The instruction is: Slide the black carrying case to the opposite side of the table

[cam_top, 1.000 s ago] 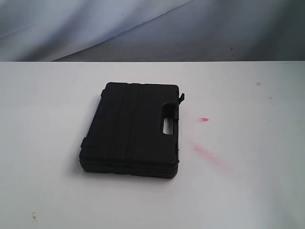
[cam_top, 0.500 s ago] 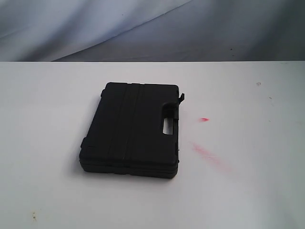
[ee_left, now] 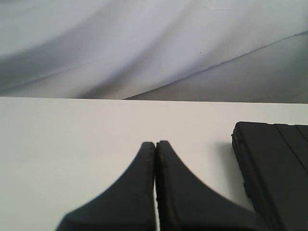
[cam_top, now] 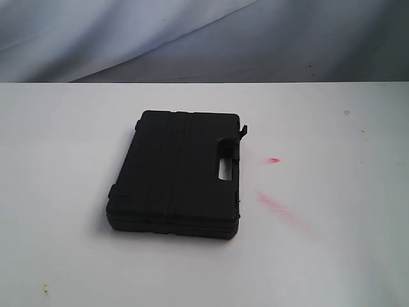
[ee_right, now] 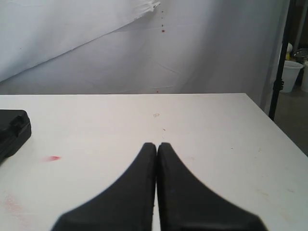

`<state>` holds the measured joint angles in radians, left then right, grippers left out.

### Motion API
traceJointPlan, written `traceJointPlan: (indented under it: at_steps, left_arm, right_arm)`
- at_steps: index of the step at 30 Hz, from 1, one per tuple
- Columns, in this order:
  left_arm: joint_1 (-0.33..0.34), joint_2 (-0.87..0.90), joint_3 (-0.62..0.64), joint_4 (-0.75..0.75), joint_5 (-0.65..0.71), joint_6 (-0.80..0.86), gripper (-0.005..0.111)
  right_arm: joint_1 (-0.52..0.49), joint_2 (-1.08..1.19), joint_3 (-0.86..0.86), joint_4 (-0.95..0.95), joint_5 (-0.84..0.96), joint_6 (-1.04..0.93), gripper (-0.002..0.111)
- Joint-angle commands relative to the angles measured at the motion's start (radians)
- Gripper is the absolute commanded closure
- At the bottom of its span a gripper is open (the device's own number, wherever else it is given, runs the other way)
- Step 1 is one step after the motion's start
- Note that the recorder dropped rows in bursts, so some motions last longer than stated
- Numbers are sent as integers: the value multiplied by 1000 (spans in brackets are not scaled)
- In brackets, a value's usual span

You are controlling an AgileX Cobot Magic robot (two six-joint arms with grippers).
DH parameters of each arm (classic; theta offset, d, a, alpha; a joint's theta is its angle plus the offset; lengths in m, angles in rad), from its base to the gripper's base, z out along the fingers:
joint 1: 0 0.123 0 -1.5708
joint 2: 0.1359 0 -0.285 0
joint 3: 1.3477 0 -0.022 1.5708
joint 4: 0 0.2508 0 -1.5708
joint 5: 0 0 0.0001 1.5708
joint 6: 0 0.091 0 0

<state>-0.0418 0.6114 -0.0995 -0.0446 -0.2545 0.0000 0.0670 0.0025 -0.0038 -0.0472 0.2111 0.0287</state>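
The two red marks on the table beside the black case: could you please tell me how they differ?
The small red mark is a compact, bright spot; the long red smear is a fainter diagonal streak. The small red mark lies level with the handle slot of the black case; the long red smear lies nearer its front corner. Both sit on the white table, clear of the case.

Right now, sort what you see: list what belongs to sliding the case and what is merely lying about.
For the job: black carrying case, white table, left gripper, right gripper (both shut, off the case).
Just lying about: pink-red smears on the tabletop, grey backdrop cloth, white tub beyond the table.
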Motion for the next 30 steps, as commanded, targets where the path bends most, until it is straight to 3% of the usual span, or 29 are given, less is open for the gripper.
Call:
traceJointPlan:
  at_steps: [1,16,22,30]
  left_arm:
    - [3,-6,47,2,-43,0,107]
    - [-7,-25,53,34,-74,-7,107]
    - [-38,-294,53,34,113,31,107]
    - [-38,-438,100,31,235,-15,107]
  right_arm:
    - [-7,-3,4,8,2,1,108]
    - [-7,-3,4,8,2,1,108]
    - [-7,-3,4,8,2,1,108]
    - [-7,-3,4,8,2,1,108]
